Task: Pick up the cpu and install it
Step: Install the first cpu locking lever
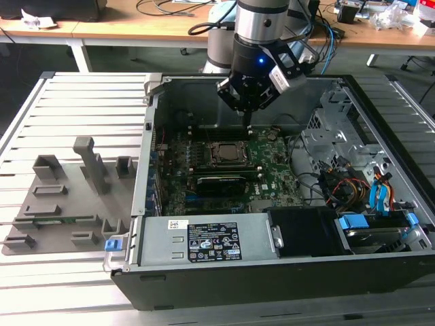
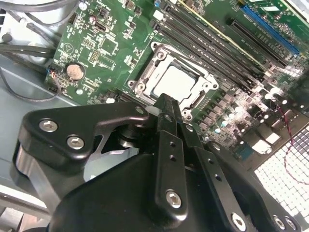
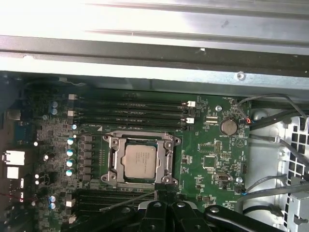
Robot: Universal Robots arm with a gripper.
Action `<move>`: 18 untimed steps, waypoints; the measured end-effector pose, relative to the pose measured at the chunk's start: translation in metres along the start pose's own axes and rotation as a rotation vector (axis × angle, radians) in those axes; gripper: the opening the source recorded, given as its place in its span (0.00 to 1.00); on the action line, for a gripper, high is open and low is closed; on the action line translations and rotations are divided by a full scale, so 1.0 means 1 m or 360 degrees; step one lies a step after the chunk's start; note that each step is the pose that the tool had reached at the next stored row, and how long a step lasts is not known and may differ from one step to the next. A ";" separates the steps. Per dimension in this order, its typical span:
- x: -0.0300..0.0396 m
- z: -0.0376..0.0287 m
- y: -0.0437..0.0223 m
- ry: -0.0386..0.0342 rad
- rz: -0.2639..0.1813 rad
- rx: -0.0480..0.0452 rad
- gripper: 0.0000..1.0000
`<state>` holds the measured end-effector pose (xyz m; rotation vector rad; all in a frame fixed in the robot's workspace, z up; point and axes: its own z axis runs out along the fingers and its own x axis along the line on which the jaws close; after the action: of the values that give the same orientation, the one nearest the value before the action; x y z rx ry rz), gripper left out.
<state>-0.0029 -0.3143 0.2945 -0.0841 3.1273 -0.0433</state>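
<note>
The cpu (image 3: 139, 161), a small square chip with a pale silver top, lies flat inside the black motherboard socket (image 3: 112, 163) with its metal frame. It shows the same way in the second wrist view, cpu (image 2: 175, 83), and in the exterior view as a pale square, cpu (image 1: 228, 153), in the middle of the green board. My gripper (image 1: 248, 121) hangs inside the open computer case just above and behind the socket. In the wrist views the gripper (image 2: 166, 102) (image 3: 165, 185) has its black fingers closed together at the socket's edge, holding nothing.
A grey plastic tray (image 1: 61, 204) with upright holders lies on the slatted table at the exterior view's left. Inside the case are memory slots (image 3: 130, 113), a coin battery (image 3: 228, 126), a power supply (image 1: 204, 241) and loose cables (image 1: 340, 187). Case walls (image 1: 146, 136) surround the board.
</note>
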 end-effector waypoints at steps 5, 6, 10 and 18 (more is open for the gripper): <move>0.0097 -0.0001 0.0005 0.0000 0.0000 0.0000 0.11; 0.0109 -0.0001 0.0006 0.0000 0.0000 0.0000 0.11; 0.0178 -0.0002 0.0010 0.0000 0.0000 0.0000 0.11; 0.0320 -0.0004 0.0020 0.0000 0.0000 0.0000 0.11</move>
<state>-0.0350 -0.3140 0.2944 -0.0841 3.1274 -0.0433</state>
